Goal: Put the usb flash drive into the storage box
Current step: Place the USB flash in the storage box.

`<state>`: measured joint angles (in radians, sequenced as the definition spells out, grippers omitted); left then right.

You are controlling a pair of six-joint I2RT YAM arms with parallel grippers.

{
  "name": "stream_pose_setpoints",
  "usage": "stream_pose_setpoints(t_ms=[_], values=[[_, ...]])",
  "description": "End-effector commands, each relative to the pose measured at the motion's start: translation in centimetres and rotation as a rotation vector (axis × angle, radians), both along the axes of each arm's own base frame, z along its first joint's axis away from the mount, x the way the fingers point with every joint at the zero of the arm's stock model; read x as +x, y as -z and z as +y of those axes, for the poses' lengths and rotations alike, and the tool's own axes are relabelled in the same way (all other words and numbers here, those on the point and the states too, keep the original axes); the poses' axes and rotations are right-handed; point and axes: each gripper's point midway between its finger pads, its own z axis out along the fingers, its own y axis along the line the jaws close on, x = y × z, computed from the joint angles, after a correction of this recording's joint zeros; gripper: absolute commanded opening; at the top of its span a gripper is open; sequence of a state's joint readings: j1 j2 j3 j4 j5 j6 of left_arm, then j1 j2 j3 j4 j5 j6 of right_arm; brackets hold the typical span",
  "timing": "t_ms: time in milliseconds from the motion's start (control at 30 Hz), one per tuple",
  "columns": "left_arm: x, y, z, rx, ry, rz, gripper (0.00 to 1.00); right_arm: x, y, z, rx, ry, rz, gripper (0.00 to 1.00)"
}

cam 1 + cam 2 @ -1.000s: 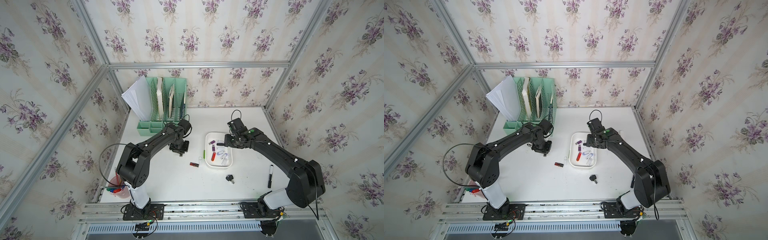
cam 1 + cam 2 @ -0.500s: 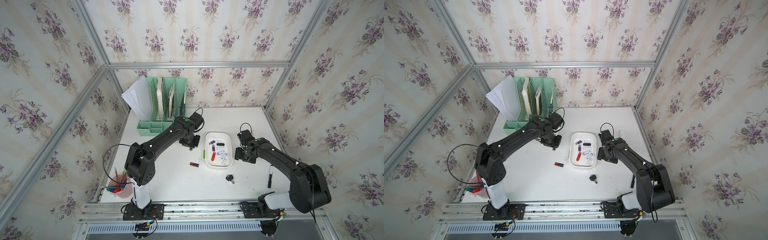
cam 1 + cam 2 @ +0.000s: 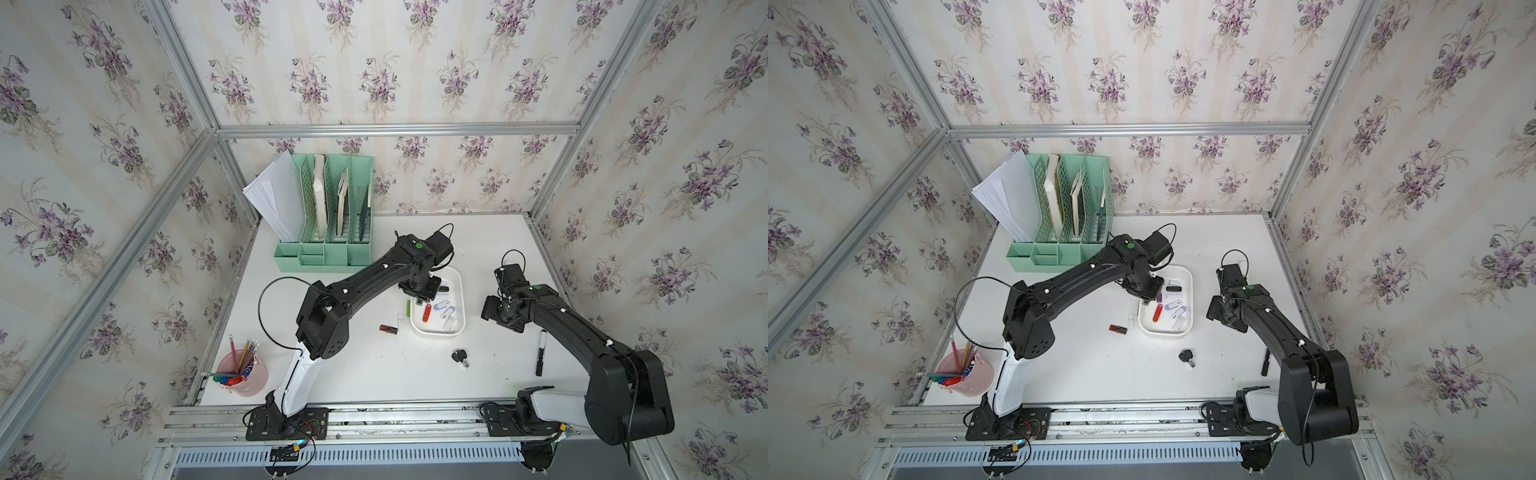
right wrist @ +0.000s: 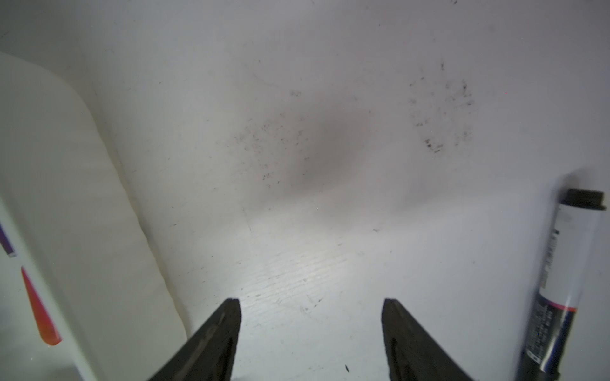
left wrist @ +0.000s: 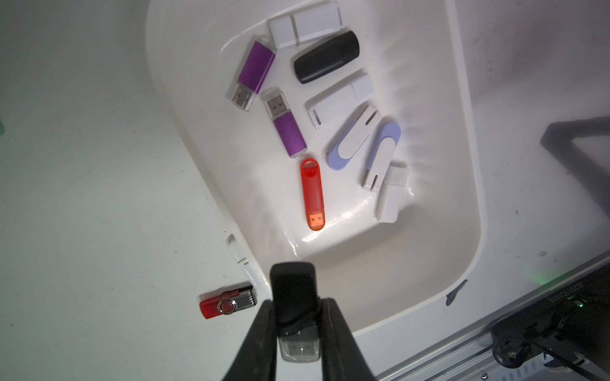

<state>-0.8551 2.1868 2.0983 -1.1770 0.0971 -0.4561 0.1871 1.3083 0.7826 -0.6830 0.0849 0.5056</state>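
The storage box is a shallow white tub mid-table, also seen in the other top view. Several usb flash drives lie inside it: purple, white, lilac, black and an orange-red one. My left gripper is shut on a black usb flash drive with a clear cap, held over the box's rim at its left side. My right gripper is open and empty above bare table, right of the box wall, as a top view shows.
A red swivel drive, a white drive and a green one lie left of the box. Keys and a marker lie nearer the front. A mint file organizer stands at the back, a pink pen cup front left.
My left gripper has carried the black drive rightward from the table to over the box. My right gripper has drawn back out of the box to its right and opened wider.
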Motion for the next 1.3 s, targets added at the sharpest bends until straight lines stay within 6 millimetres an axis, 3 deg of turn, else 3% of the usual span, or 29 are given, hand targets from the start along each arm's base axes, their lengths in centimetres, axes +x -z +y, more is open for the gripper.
stream_pose_setpoints(t_ms=[0, 167, 333, 533, 1267], values=[[-0.2, 1.1, -0.5, 0.018, -0.013, 0.021, 0.25, 0.0, 0.2, 0.1, 0.015, 0.006, -0.006, 0.72], [0.8, 4.3, -1.0, 0.06, -0.038, 0.026, 0.25, 0.1, -0.2, 0.4, 0.032, 0.004, -0.018, 0.73], [1.8, 5.9, -1.7, 0.079, -0.05, 0.019, 0.25, 0.0, -0.5, 0.3, 0.035, 0.001, -0.023, 0.73], [2.4, 6.5, -1.0, 0.132, -0.044, -0.004, 0.25, 0.0, -0.5, 0.4, 0.042, -0.003, -0.023, 0.73], [1.2, 9.4, 0.1, 0.238, -0.011, 0.041, 0.28, 0.0, -0.4, 0.6, 0.054, -0.017, -0.029, 0.73]])
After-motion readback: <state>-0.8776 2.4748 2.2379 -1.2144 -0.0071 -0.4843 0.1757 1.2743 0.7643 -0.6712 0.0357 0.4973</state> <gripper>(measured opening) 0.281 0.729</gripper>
